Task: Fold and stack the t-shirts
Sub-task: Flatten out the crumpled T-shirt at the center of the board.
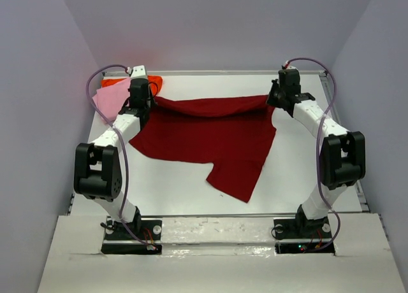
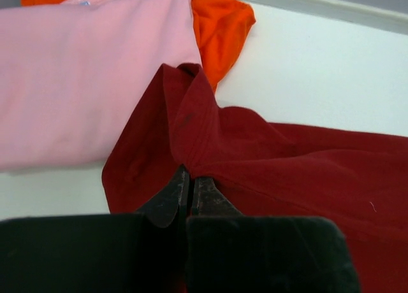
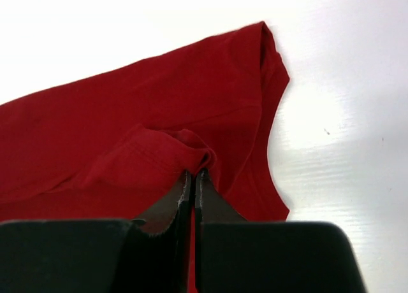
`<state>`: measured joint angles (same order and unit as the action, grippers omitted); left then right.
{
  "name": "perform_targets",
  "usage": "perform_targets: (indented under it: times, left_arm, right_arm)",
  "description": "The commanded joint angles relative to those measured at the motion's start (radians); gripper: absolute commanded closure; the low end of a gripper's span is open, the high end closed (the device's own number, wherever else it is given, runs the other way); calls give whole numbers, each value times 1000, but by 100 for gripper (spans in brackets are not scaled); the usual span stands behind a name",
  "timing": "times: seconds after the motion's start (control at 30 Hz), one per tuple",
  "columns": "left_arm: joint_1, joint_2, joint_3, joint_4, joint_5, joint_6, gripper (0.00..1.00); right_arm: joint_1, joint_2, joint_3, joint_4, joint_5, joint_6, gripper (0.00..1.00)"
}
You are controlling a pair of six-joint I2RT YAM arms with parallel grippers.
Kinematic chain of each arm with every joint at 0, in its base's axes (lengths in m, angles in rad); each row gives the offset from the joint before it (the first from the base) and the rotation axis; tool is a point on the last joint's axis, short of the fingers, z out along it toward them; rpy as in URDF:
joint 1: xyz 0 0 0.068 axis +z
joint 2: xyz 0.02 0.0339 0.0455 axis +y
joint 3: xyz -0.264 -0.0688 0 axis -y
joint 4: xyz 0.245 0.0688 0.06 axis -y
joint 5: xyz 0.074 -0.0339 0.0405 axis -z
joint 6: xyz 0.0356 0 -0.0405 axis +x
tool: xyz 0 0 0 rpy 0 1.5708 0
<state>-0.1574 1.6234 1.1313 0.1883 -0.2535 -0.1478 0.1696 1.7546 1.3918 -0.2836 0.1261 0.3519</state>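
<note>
The dark crimson t-shirt (image 1: 207,134) is stretched across the table's far half, its far edge lifted between both grippers, the rest draped toward the front with a sleeve (image 1: 239,175) hanging nearest. My left gripper (image 1: 152,100) is shut on its left far corner, and the pinched cloth (image 2: 191,153) shows in the left wrist view. My right gripper (image 1: 271,99) is shut on its right far corner, bunched (image 3: 194,150) at the fingertips. The folded light pink t-shirt (image 1: 109,100) lies at the far left on the orange-red t-shirt (image 1: 115,81); both also show in the left wrist view (image 2: 83,70) (image 2: 220,32).
The white table (image 1: 306,172) has a raised rim along the far edge (image 1: 223,72) and right side (image 1: 357,178). The arm bases (image 1: 131,232) (image 1: 303,229) stand at the near edge. Grey walls close in the sides and back.
</note>
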Motion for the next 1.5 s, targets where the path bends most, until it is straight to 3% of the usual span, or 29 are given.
perform_targets:
  times: [0.0,0.13,0.27,0.4,0.5,0.67,0.77,0.9,1.13,1.27,1.47]
  left_arm:
    - [9,4,-7,-56,-6,-36,100]
    - [4,0,25,-124,46,-56,100]
    - [-39,-178,28,-139,59,-23,100]
    - [-97,-486,-10,-164,109,-16,100]
    - [-117,-805,-15,-228,143,-24,100]
    - [-126,-1092,-5,-337,212,-24,100]
    - [-123,-1232,1,-371,282,-71,100]
    - [-100,-1274,68,-395,319,-108,100]
    - [-90,-1162,229,-388,385,-164,100]
    - [-87,-1105,248,-353,411,-182,100]
    - [-85,-1010,274,-323,411,-177,100]
  right_arm:
    - [-7,-38,-48,11,-32,21,100]
    - [2,-78,-74,9,-40,27,100]
    - [11,-268,-149,87,-37,13,100]
    - [11,-558,-240,110,-98,-2,100]
    - [36,-774,-246,55,-106,-8,100]
    - [36,-1091,-229,-67,-180,-27,100]
    - [36,-1196,-154,-124,-183,-30,100]
    - [36,-1201,16,-155,-184,-31,100]
    - [36,-1029,332,-209,-135,-30,100]
    - [36,-785,634,-349,-17,-111,100]
    - [123,-502,977,-355,180,-252,100]
